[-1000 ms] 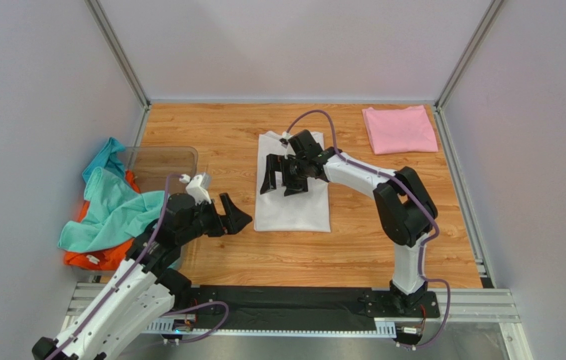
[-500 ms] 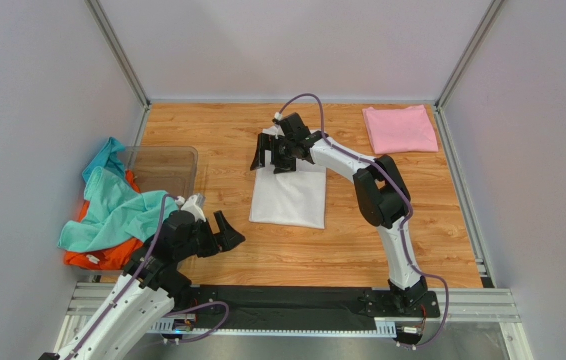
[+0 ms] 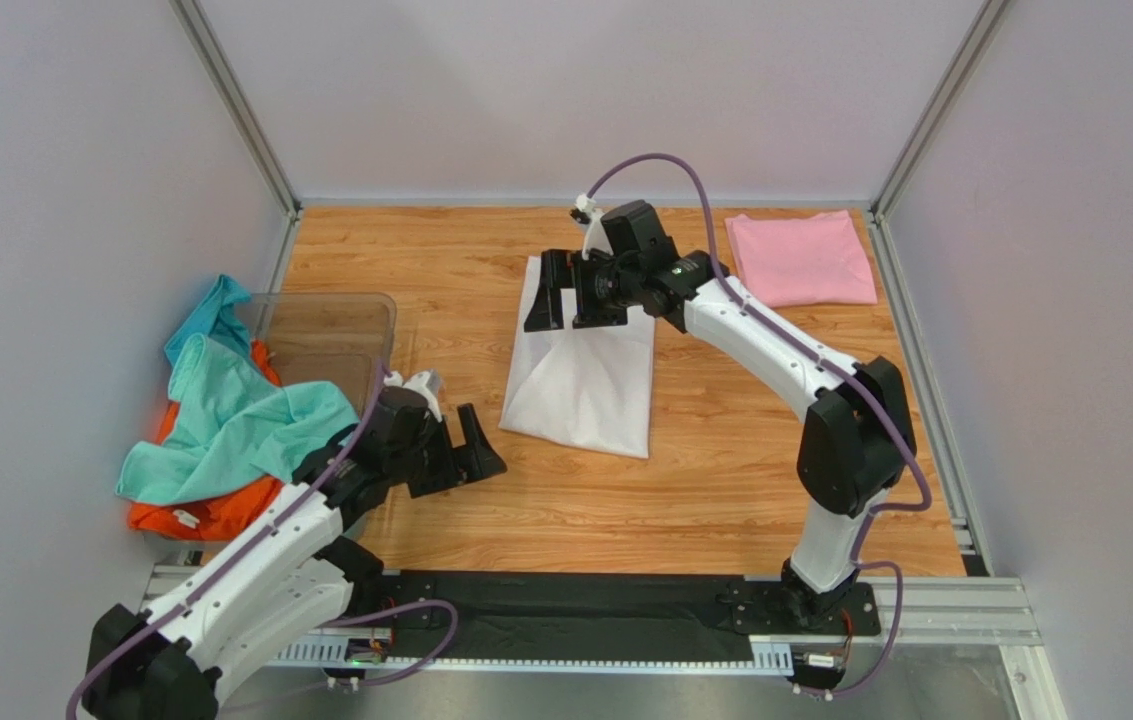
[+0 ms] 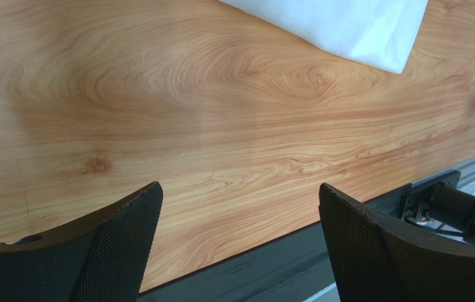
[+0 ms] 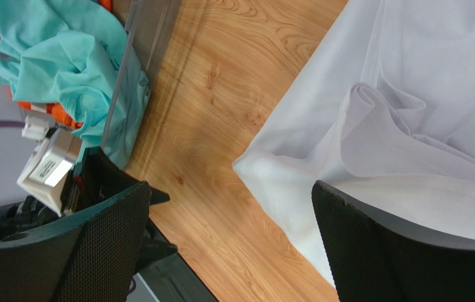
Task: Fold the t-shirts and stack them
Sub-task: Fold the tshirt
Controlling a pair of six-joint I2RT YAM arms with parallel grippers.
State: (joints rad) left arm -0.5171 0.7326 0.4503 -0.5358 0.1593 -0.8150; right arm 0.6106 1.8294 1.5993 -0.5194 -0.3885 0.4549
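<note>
A folded white t-shirt point(image 3: 583, 383) lies slightly askew mid-table, with a raised wrinkle point(image 5: 378, 119) in the right wrist view. My right gripper point(image 3: 575, 293) hovers open over the shirt's far end, nothing between its fingers point(image 5: 230, 242). A folded pale pink t-shirt point(image 3: 801, 258) rests at the back right. Teal point(image 3: 227, 428) and orange point(image 3: 182, 518) t-shirts lie heaped at the left. My left gripper point(image 3: 470, 450) stands open above bare wood near the front edge point(image 4: 240, 239), left of the white shirt, whose corner point(image 4: 359, 31) shows ahead.
A clear plastic bin point(image 3: 324, 327) stands at the left under the heap of teal cloth point(image 5: 51, 56). Aluminium frame posts and grey walls bound the table. A black base rail point(image 4: 322, 258) runs along the near edge.
My right gripper has moved from the middle of the white shirt to its far end and risen. The shirt now lies skewed. My left gripper drew back toward the near edge.
</note>
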